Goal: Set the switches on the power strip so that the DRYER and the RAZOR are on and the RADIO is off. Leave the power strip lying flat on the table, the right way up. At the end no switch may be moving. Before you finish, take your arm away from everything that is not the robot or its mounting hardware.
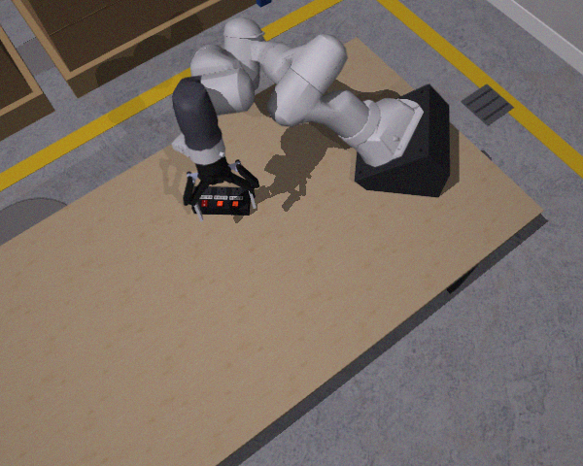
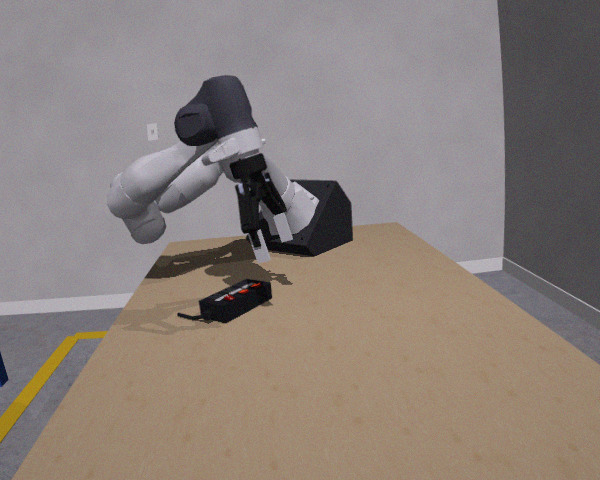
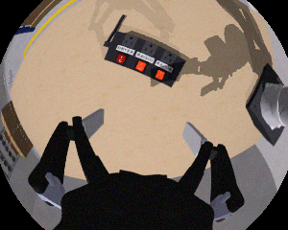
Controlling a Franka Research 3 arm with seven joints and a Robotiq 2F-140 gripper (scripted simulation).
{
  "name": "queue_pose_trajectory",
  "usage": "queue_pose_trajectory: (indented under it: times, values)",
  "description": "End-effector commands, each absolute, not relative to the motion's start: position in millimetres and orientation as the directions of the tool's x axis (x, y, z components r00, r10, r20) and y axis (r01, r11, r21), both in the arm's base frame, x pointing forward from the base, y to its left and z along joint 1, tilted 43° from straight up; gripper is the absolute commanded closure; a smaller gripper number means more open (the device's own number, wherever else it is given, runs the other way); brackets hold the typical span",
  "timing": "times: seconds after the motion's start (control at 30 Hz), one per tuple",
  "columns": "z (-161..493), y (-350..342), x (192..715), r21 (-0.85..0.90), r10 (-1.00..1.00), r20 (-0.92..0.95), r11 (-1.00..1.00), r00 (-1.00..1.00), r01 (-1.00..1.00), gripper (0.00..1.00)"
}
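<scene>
A black power strip (image 1: 224,209) (image 2: 227,305) (image 3: 144,49) lies flat on the wooden table (image 1: 282,301) (image 2: 393,335) (image 3: 67,83), right way up, with three red switches in a row and a short cable stub at one end. In the wrist view the leftmost switch (image 3: 121,59) looks darker and narrower than the other two. The labels are small but readable. My gripper (image 1: 222,197) (image 2: 272,242) (image 3: 144,123) is open wide and empty. It hangs well above the strip, touching nothing.
The arm's black base (image 1: 412,150) (image 2: 326,217) (image 3: 273,105) stands at the table's far end. The table's left edge is close to the strip. Yellow floor tape (image 1: 55,145) and brown crates (image 1: 81,30) lie beyond it.
</scene>
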State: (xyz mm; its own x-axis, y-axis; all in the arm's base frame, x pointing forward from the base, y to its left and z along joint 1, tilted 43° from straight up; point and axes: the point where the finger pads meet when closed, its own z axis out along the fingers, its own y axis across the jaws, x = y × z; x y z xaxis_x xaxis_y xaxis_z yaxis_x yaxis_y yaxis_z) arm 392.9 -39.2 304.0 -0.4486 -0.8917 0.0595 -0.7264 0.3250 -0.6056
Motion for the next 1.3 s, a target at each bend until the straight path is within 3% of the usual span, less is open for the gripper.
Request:
queue_pose_trajectory:
  times: [0.0,0.33,0.5,0.63,1.27]
  values:
    - [304,-40,392,-0.605,-0.889,0.060,0.330,-0.454,-0.724,0.00]
    - [304,-41,392,-0.606,-0.888,0.065,0.327,-0.454,-0.726,0.00]
    - [306,-83,369,-0.582,-0.806,0.404,0.139,-0.433,-0.801,0.00]
    - [310,-93,363,-0.565,-0.767,0.483,0.096,-0.423,-0.819,0.00]
    - [310,-93,363,-0.564,-0.765,0.487,0.094,-0.422,-0.820,0.00]
